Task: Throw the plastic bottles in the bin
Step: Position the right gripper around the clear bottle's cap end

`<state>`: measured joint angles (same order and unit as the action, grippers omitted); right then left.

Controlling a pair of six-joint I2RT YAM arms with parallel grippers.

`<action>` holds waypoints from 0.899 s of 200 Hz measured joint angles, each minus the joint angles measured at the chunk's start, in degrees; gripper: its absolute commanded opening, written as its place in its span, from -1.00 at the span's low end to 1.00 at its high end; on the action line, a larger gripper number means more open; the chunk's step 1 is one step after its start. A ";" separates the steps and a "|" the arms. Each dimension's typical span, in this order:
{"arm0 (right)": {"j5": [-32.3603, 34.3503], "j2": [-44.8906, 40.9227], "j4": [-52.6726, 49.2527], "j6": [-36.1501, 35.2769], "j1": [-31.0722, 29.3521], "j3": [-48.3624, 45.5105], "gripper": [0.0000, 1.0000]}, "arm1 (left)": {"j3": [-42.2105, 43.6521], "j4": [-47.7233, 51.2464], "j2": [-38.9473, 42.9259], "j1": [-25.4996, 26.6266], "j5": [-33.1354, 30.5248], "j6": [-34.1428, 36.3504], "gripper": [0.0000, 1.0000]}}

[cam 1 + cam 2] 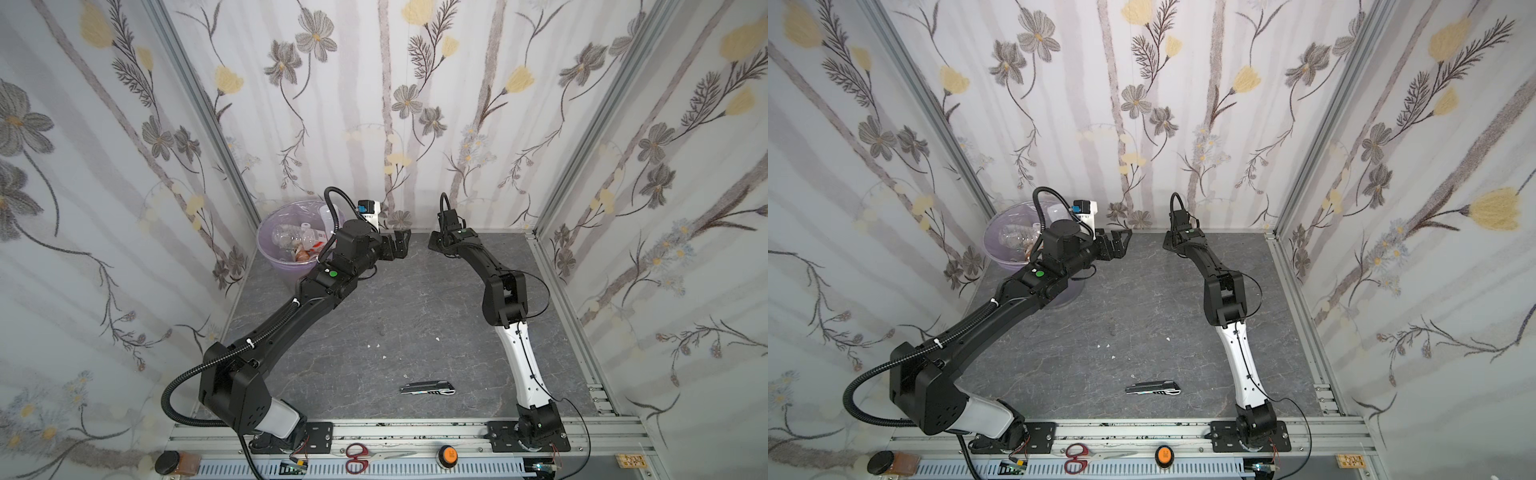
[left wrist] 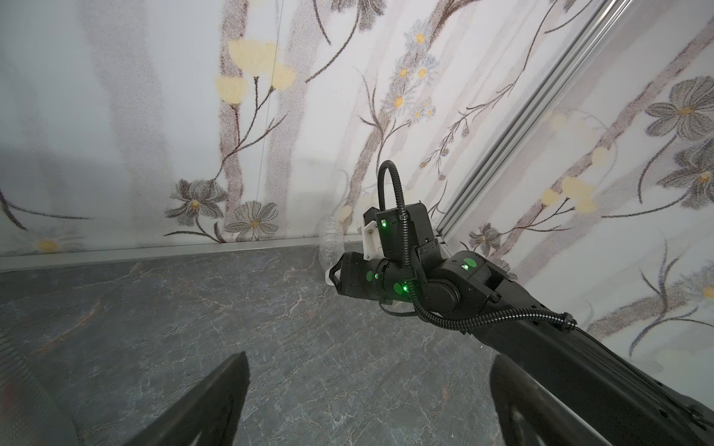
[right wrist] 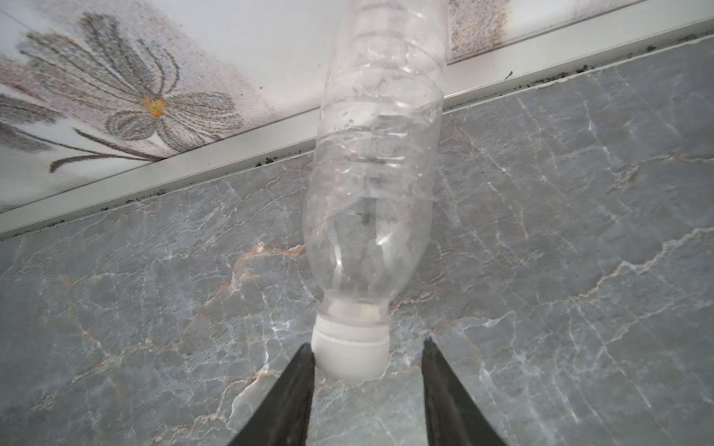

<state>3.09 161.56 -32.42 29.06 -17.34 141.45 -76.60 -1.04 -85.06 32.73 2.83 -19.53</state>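
A grey marble-patterned tabletop (image 1: 415, 316) is carrying everything. A lavender-lined bin (image 1: 270, 266) is standing in its far left corner. A clear plastic bottle (image 3: 374, 173) is resting by the far edge, white cap pointing inward. A folding utility knife (image 1: 428, 388) is lying near the front edge, with small white scraps (image 1: 376, 345) sitting mid-surface.

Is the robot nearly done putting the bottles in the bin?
Nearly. Several plastic bottles already lie inside the round, lavender-lined bin. The right gripper has its jaws around the white cap of one clear plastic bottle lying by the flowered wall, not yet clamped. That bottle must be carried to the bin; no others show on the grey table. The left gripper is open, empty.
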 measured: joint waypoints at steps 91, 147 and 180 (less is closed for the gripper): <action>-2.93 2.27 -1.77 0.52 -0.28 4.87 0.07 | 0.00 -0.68 -0.44 -2.23 1.42 -0.44 1.00; -4.13 2.27 -5.09 0.44 -0.07 4.92 -0.03 | 0.44 -1.11 -0.57 -2.95 1.79 -0.44 1.00; -4.04 2.27 -6.49 0.46 0.81 4.92 0.01 | 0.92 -2.27 -1.84 -3.06 1.97 -0.44 1.00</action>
<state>-0.95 163.83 -38.92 29.52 -16.53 146.36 -75.68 -3.31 -86.89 29.67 4.80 -19.97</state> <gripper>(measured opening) 0.491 0.997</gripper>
